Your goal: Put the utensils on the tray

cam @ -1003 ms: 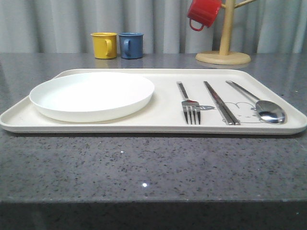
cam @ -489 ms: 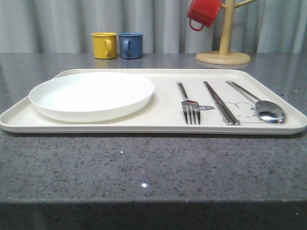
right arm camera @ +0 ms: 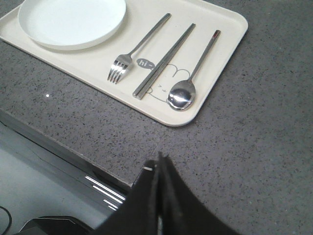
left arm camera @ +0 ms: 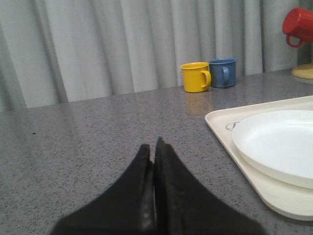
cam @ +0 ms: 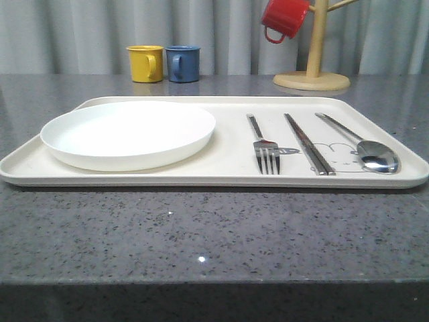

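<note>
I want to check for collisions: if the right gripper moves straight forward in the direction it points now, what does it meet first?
Probably the tray, near its corner by the spoon. The right gripper, shut, points over bare grey countertop toward that corner. Its height is unclear, so it might pass above the rim.

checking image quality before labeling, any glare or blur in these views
Front view: sharp, bright highlight on the spoon bowl, the plate nearly washed out. Left wrist view: the left gripper is soft, close to the lens. Right wrist view: glare on the spoon bowl; the right gripper is dark and blurred.
</note>
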